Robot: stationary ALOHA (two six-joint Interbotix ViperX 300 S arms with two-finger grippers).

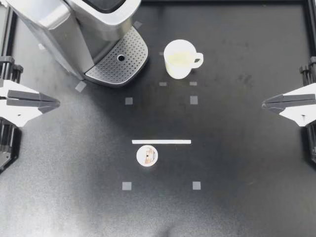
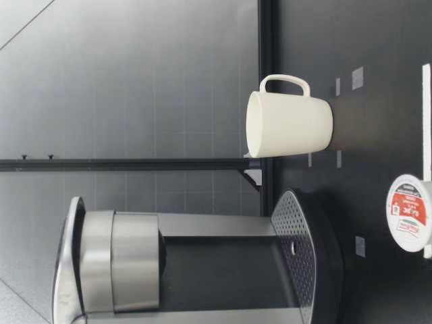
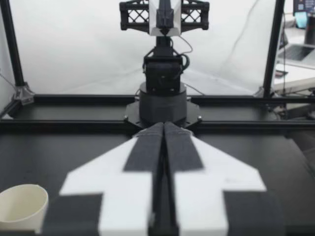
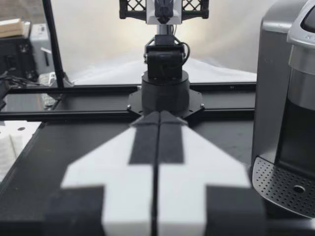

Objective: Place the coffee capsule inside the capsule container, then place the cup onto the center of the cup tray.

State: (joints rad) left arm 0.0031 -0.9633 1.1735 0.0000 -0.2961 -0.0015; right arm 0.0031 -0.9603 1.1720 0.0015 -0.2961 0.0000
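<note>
A white coffee capsule (image 1: pixel 147 156) with a printed lid lies on the black table just under a white strip (image 1: pixel 161 141); the low view shows the capsule (image 2: pixel 408 212) close to its camera. A cream cup (image 1: pixel 179 59) stands upright right of the coffee machine (image 1: pixel 81 29), handle pointing right; the cup (image 2: pixel 289 125) also shows in the low view, and its rim (image 3: pixel 22 206) beside my left gripper. The perforated cup tray (image 1: pixel 118 61) sits at the machine's base. My left gripper (image 1: pixel 57 102) rests shut at the left edge. My right gripper (image 1: pixel 265 104) rests shut at the right edge. Both hold nothing.
Small grey tape squares (image 1: pixel 129 100) mark the table around the middle. A black frame (image 1: pixel 311 29) borders the table. The machine's tray (image 4: pixel 285 184) lies ahead of my right gripper, to one side.
</note>
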